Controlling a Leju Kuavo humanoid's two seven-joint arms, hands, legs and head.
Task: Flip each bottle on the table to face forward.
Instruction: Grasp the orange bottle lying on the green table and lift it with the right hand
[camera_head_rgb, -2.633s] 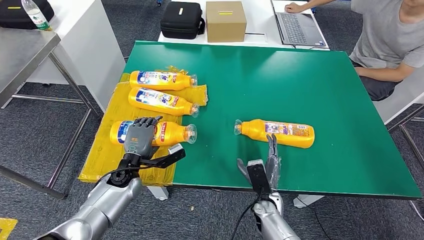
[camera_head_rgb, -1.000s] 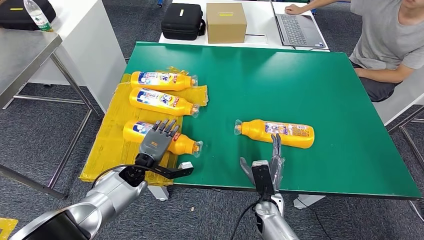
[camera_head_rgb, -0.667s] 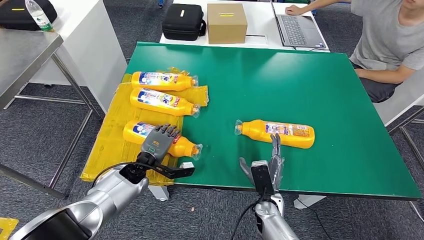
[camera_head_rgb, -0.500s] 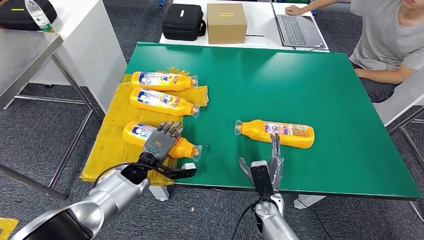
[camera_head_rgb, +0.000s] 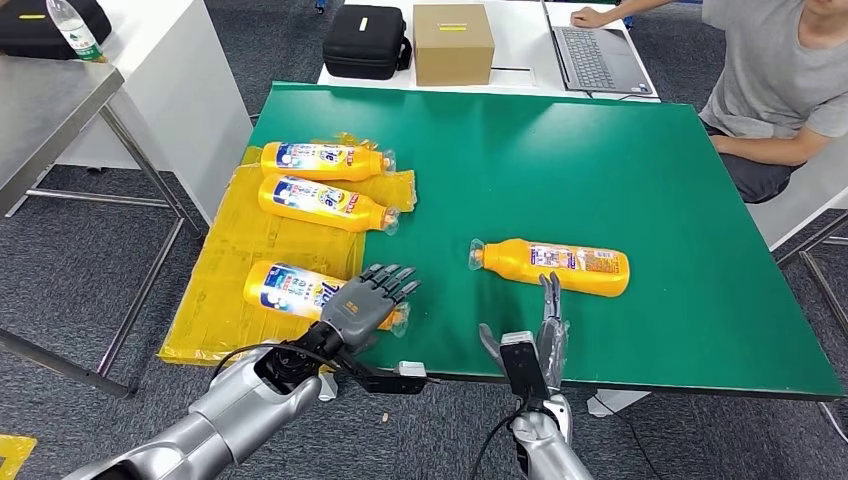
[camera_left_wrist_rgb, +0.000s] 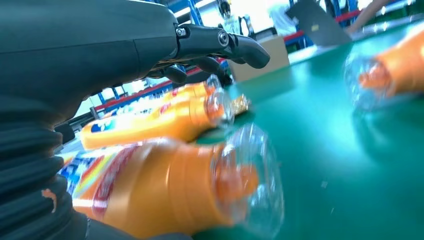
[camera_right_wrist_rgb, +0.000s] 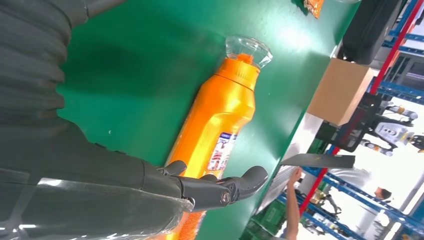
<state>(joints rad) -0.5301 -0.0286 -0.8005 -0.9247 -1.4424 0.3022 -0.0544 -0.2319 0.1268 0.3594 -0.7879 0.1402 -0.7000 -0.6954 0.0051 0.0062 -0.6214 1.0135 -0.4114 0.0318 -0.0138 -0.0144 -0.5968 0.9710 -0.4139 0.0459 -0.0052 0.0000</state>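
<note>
A: What is the left hand (camera_head_rgb: 368, 305) doing?

B: It is hovering with its fingers spread over the neck of the nearest orange plastic bottle with a clear cap (camera_head_rgb: 318, 293), holding nothing. That bottle is lying on the crumpled yellow plastic sheet (camera_head_rgb: 228, 268), blue label up, so I judge it is already facing forward.

A: And the right hand (camera_head_rgb: 535, 335)?

B: It is standing open and empty, fingers pointing at the lone orange bottle (camera_head_rgb: 552, 266) just beyond it, apart from it. That bottle is showing small print, so it probably needs flipping next.

A: Is there room?

B: Beyond the lone bottle the green tabletop (camera_head_rgb: 560, 160) is lying bare, but the near edge is running close behind the right hand. Two more orange bottles (camera_head_rgb: 325, 181) are lying on the sheet, well apart from the lone bottle.
</note>
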